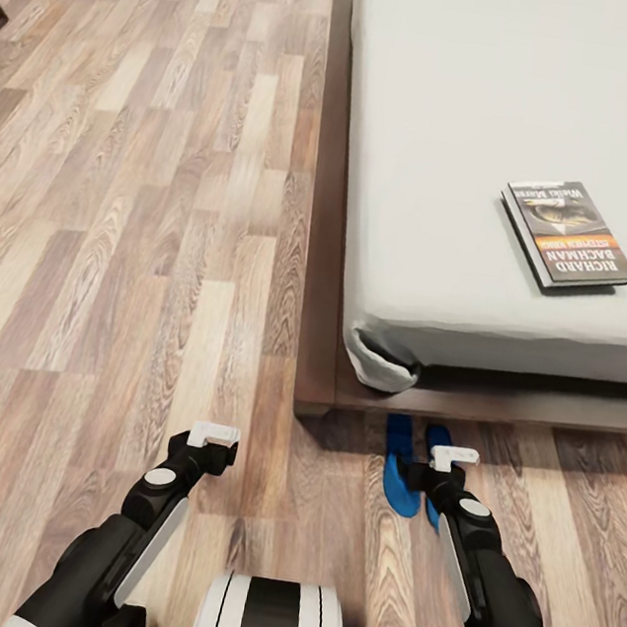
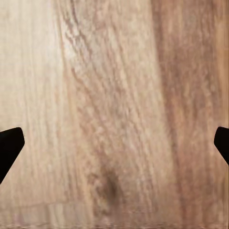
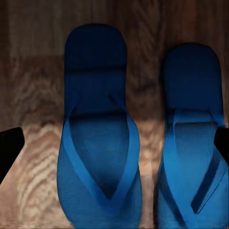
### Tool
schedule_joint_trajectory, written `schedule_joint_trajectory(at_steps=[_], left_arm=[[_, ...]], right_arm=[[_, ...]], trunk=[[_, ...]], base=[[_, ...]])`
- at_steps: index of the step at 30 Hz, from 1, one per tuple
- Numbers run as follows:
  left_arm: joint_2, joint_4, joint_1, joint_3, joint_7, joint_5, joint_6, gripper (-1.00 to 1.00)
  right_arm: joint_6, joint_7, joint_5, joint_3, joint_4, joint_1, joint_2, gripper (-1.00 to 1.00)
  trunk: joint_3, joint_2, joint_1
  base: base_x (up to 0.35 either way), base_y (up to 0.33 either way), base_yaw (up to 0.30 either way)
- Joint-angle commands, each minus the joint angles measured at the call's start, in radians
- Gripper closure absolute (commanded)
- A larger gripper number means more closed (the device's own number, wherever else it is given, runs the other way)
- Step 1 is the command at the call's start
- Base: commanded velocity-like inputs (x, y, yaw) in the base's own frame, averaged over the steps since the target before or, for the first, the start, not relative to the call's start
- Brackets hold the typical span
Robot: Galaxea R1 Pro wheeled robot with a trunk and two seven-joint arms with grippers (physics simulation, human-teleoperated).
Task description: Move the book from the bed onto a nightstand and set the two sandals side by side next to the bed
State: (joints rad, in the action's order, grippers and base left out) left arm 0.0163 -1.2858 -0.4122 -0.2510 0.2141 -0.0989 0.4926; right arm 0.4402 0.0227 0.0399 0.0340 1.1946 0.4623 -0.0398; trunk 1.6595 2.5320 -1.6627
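My left hand (image 1: pixel 213 436) hung open over bare wood-plank floor (image 1: pixel 116 226). My right hand (image 1: pixel 453 460), open too, hovered just above the two sandals (image 3: pixel 143 143), flat blue pair lying side by side beside the bed (image 1: pixel 518 133), partly hidden behind my arm. Beyond lay the book (image 1: pixel 569 235) on the grey mattress.

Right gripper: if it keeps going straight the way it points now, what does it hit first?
Most likely the two sandals. The right gripper points down at the floor by the bed, and its wrist view looks straight onto both, side by side. Which sandal first is unclear; height above them can't be judged.
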Motion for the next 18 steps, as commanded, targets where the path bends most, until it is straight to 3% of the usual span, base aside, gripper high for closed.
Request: schedule_joint_trajectory(at_steps=[1,7,12,15,18], left_arm=[[0.0,0.0,0.0,-0.002,0.01,-0.011,0.004,-1.0],[0.001,0.0,0.0,-0.003,0.011,-0.012,0.004,-1.0],[0.003,0.0,0.0,-0.004,0.011,-0.012,0.004,-1.0],[0.002,0.0,0.0,-0.003,0.011,-0.013,0.004,-1.0],[0.002,0.0,0.0,-0.001,0.011,-0.014,0.005,-1.0]], right_arm=[[0.007,0.001,0.005,0.0,-0.001,0.0,0.0,-1.0],[0.046,-0.001,0.007,0.0,-0.001,0.0,0.0,-1.0],[0.101,0.0,0.007,0.002,0.02,0.0,0.0,-1.0],[0.121,0.003,0.005,0.0,0.051,0.0,-0.001,-1.0],[0.147,0.004,0.006,-0.001,0.154,0.0,-0.002,-1.0]], trunk=[[-0.003,0.0,0.001],[-0.027,-0.001,0.004],[-0.046,-0.003,0.006],[-0.058,-0.003,0.007],[-0.069,-0.004,0.009]], base=[[-0.315,0.0,0.0],[-0.297,0.0,0.0],[-0.09,0.0,0.0],[-0.015,0.0,0.0],[-0.006,0.0,0.0]])
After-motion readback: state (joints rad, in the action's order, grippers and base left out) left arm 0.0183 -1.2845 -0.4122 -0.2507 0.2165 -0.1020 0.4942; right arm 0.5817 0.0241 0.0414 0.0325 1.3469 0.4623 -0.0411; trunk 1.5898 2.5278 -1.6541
